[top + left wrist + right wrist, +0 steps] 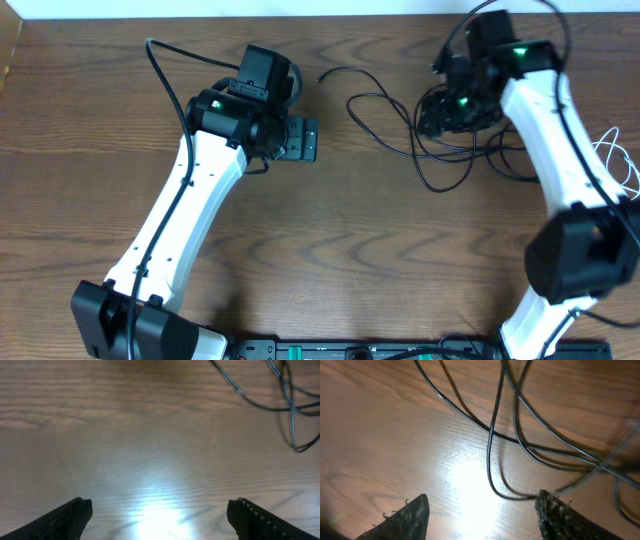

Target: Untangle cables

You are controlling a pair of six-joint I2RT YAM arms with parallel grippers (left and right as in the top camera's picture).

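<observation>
Black cords (440,150): thin, a tangle of loose loops on the far right part of the wooden table (350,250), one free end trailing toward the middle. White cord (622,160): thin loops at the table's right edge, apart from the black tangle. My left gripper (160,510): fingers spread wide, nothing between them, over bare wood beside the cords. My right gripper (480,510): fingers spread over the tangle, one black loop lying between them, not clasped
</observation>
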